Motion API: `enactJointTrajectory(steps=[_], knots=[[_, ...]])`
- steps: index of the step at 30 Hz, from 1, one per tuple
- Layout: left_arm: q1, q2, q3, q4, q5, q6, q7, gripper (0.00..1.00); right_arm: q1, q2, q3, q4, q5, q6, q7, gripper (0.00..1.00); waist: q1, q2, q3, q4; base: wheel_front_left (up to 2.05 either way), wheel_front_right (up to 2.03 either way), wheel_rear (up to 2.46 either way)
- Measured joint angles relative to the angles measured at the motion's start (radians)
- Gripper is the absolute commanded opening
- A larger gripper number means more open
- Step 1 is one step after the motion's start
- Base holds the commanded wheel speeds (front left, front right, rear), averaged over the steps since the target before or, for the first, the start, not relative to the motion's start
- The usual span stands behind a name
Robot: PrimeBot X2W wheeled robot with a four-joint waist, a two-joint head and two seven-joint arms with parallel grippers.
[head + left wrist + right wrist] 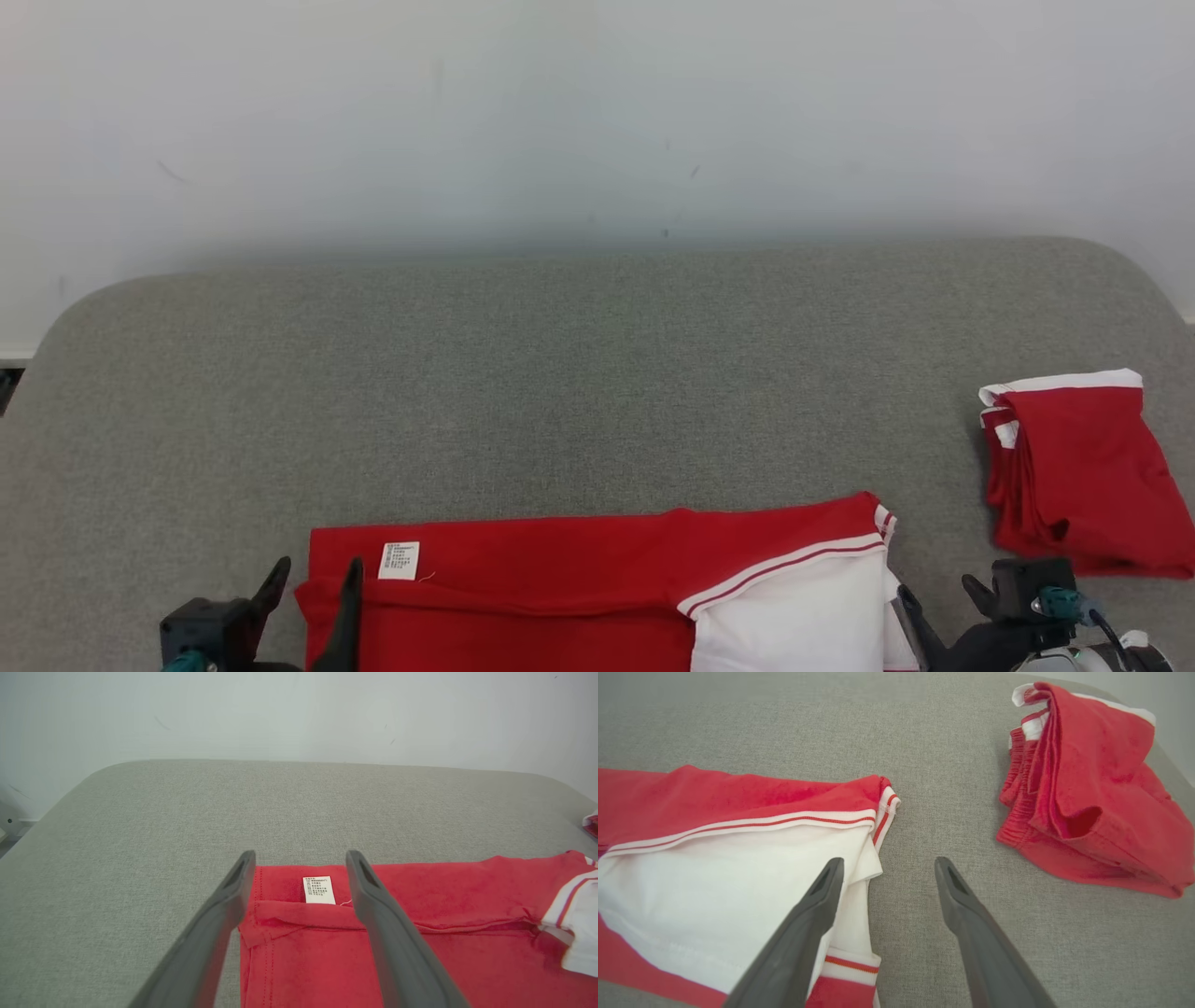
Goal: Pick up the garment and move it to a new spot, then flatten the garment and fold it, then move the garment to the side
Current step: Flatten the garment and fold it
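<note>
Shirt lies flat, seemingly half-folded, on the pad; left gripper and right gripper sit wide open, empty, at its ends; finishing folds and moving aside remain.

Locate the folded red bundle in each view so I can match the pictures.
Head view: folded red bundle at the right edge, mid-height.
Left wrist view: the bundle, a sliver at the right edge.
Right wrist view: the bundle, upper right.
Shared landmark: the striped white band on the flat garment.
</note>
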Motion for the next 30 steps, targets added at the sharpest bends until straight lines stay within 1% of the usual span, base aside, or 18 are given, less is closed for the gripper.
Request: enactJointTrajectory(steps=[10, 17, 30], knots=[[-0.022, 0.000, -0.003, -0.016, 0.016, 0.000, 0.018, 1.00, -0.076, 0.023, 0.029, 0.083, 0.000, 0.000, 0.100, 1.00, 0.0000, 0.0000, 0.040, 0.034, 0.00, 0.00, 0.00], [-0.055, -0.002, -0.008, -0.016, 0.016, -0.001, 0.027, 1.00, -0.095, 0.039, 0.017, 0.145, 0.010, -0.002, 0.149, 1.00, 0.0000, 0.0000, 0.055, 0.047, 0.00, 0.00, 0.00], [-0.059, -0.002, -0.009, -0.016, 0.022, -0.001, 0.028, 1.00, -0.116, 0.076, -0.011, 0.197, 0.062, -0.004, 0.162, 1.00, 0.0000, 0.0000, 0.064, 0.055, 0.00, 0.00, 0.00]])
